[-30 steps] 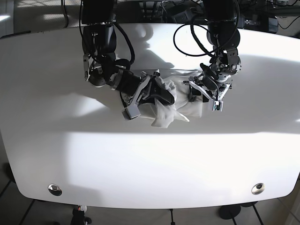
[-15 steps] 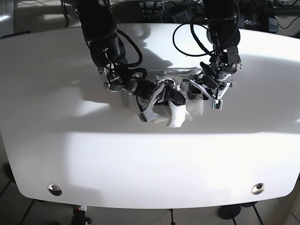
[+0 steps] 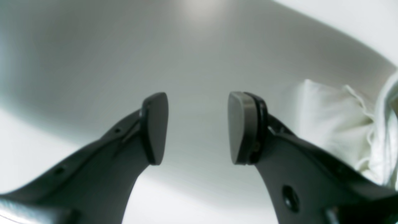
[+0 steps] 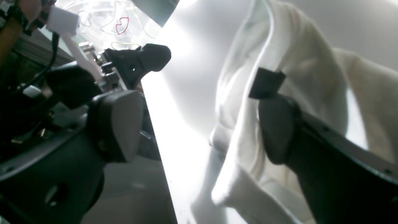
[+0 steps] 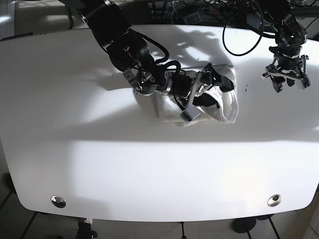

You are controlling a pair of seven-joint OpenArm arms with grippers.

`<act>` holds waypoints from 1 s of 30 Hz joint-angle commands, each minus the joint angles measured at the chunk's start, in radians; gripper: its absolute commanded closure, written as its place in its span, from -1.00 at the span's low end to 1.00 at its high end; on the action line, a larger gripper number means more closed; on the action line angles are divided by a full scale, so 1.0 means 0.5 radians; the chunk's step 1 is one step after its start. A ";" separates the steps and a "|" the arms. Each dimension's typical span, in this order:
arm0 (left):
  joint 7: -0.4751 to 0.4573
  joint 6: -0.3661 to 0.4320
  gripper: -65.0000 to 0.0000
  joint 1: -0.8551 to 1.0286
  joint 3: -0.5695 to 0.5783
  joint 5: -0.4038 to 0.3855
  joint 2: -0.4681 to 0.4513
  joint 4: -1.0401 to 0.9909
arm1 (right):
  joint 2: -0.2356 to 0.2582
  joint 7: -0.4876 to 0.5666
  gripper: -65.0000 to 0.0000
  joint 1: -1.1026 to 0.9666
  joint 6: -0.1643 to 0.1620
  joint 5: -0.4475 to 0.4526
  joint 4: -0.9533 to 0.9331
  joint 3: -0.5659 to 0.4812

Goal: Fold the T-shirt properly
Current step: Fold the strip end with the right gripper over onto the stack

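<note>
The white T-shirt (image 5: 223, 106) lies bunched in a compact bundle at the table's back middle. My right gripper (image 5: 208, 94) reaches across it from the left, jaws wide apart. In the right wrist view, shirt fabric (image 4: 248, 102) hangs between the fingers and drapes over one finger (image 4: 276, 137); this gripper (image 4: 196, 130) is open. My left gripper (image 5: 287, 82) is open and empty, well to the right of the shirt. In the left wrist view this gripper (image 3: 199, 127) hovers over bare table, with the shirt (image 3: 329, 130) at the right edge.
The white table (image 5: 149, 164) has two metal fittings near its front corners (image 5: 58, 201) (image 5: 273, 200). Black cables and arm bases (image 5: 189, 10) crowd the back edge. The left arm's cable (image 5: 239, 35) loops above the table at the back right.
My right arm has swept rightwards over the shirt, carrying fabric across into a tighter bundle. My left gripper has left the shirt's right edge and moved far to the right, open.
</note>
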 commanded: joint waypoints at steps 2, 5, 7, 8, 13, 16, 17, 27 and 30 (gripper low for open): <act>-0.038 -0.010 0.12 -0.013 -0.114 -0.030 -0.094 0.059 | -0.011 0.039 -0.72 0.036 0.025 0.043 0.137 -0.002; -0.038 -0.010 0.12 -0.013 -0.141 -0.030 -0.115 0.052 | 0.007 0.039 -0.72 0.039 0.025 0.052 0.143 0.001; -0.041 -0.010 0.12 -0.010 -0.132 -0.027 -0.112 0.049 | 0.047 0.042 -0.72 0.036 0.025 0.055 0.189 0.053; -0.041 -0.010 0.12 -0.010 -0.129 -0.027 -0.103 0.046 | 0.053 0.042 -0.72 0.005 0.025 0.052 0.247 0.099; -0.041 -0.010 0.12 -0.010 -0.025 -0.027 -0.103 0.043 | 0.124 0.036 -0.72 -0.053 0.034 0.036 0.226 0.139; -0.044 -0.010 0.12 -0.010 0.031 -0.027 -0.103 0.043 | 0.133 0.042 -0.72 -0.056 0.040 0.033 0.069 0.022; -0.044 -0.010 0.12 -0.010 0.046 -0.027 -0.103 0.043 | 0.127 0.042 -0.72 -0.056 0.040 0.033 0.042 -0.005; -0.044 -0.010 0.12 -0.013 0.086 -0.027 -0.100 0.059 | -0.027 0.251 -0.72 0.113 0.028 0.052 0.069 -0.371; -0.044 -0.010 0.12 -0.016 0.117 -0.027 -0.103 0.059 | 0.099 0.245 -0.72 0.054 0.028 0.055 0.327 -0.260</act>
